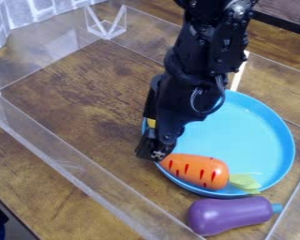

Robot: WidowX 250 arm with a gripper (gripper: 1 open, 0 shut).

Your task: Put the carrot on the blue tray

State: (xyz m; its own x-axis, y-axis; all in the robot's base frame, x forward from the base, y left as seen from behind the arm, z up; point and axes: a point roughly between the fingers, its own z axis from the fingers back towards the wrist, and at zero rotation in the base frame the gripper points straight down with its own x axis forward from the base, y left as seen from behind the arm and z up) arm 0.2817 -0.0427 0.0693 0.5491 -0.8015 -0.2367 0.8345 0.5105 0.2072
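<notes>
My gripper (153,143) is spread wide and holds nothing. The small orange plastic carrot (197,170) lies inside the near rim of the large round blue plastic tray (262,131), just beside my fingertips toward the tray's near right edge. Its long axis runs along that rim, pale green leafy top pointing right. Placement appears complete; I judge retreat should go upward, clear of the carrot.

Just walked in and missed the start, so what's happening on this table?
A single robot arm is putting a toy carrot on the blue tray. The carrot lies on its side on the tray's near part, free of the gripper, whose fingers are open right beside it at the tray's left rim. A purple eggplant lies on the wooden table just in front of the tray, untouched.
</notes>
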